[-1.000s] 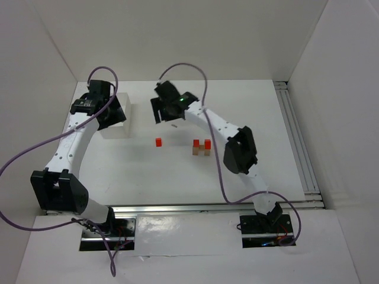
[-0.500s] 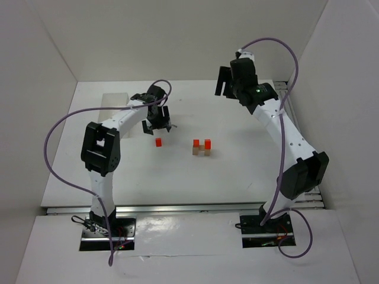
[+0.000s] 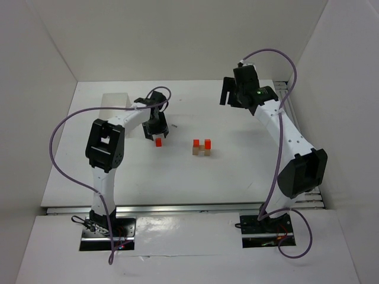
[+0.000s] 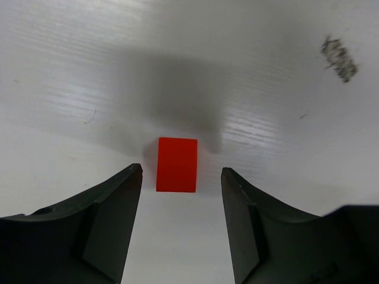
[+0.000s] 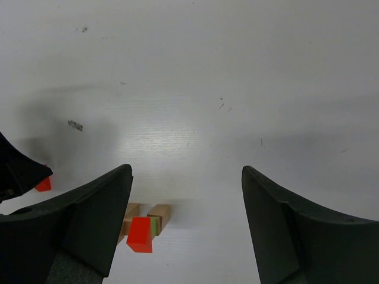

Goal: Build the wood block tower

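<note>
The wood block tower (image 3: 202, 148) stands mid-table: two red blocks sit on tan blocks, and a green sliver shows in the right wrist view (image 5: 154, 225). A loose red block (image 3: 158, 141) lies to its left. My left gripper (image 3: 156, 131) is down right behind that block and open. In the left wrist view the red block (image 4: 176, 164) lies just between the fingertips of the left gripper (image 4: 180, 177), touching neither one. My right gripper (image 3: 231, 92) hangs open and empty high at the back right. The right gripper (image 5: 186, 177) looks down on the tower (image 5: 147, 223).
A white open box (image 3: 115, 101) stands at the back left. A metal rail (image 3: 299, 148) runs along the table's right edge and another (image 3: 189, 208) along the front. White walls close in the back and both sides.
The left arm swung from the white box over to the loose red block and came down to it. The right arm lifted away from the centre back to the back right.
</note>
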{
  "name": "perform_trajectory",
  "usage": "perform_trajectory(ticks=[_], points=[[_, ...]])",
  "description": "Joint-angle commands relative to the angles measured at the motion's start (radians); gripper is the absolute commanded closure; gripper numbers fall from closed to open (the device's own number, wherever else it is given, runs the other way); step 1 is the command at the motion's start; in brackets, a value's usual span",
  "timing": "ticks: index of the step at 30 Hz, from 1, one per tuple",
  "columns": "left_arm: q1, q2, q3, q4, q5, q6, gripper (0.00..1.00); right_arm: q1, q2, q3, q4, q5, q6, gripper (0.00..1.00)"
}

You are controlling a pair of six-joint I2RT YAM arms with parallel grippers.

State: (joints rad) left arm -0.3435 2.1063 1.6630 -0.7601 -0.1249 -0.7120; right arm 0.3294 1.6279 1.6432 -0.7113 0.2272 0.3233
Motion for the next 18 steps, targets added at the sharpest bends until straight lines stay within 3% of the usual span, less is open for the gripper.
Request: perform_trajectory(ticks=[1,4,11,18], points=[[-0.014,-0.034,-0.048,-0.012,-0.036,-0.024,0.32,0.0,0.0,0.003,0.01,-0.026,-0.007,0.18],[-0.014,-0.045,-0.081,-0.002,-0.045,-0.024,0.32,0.0,0.023,0.013,0.01,-0.037,-0.007,0.18],[-0.014,-0.054,-0.091,0.022,-0.045,-0.024,0.43,0.0,0.041,0.013,0.001,-0.037,-0.007,0.18],[-0.032,-0.089,-0.1,0.022,-0.065,-0.024,0.41,0.019,0.041,0.004,0.001,-0.046,-0.007,0.18]])
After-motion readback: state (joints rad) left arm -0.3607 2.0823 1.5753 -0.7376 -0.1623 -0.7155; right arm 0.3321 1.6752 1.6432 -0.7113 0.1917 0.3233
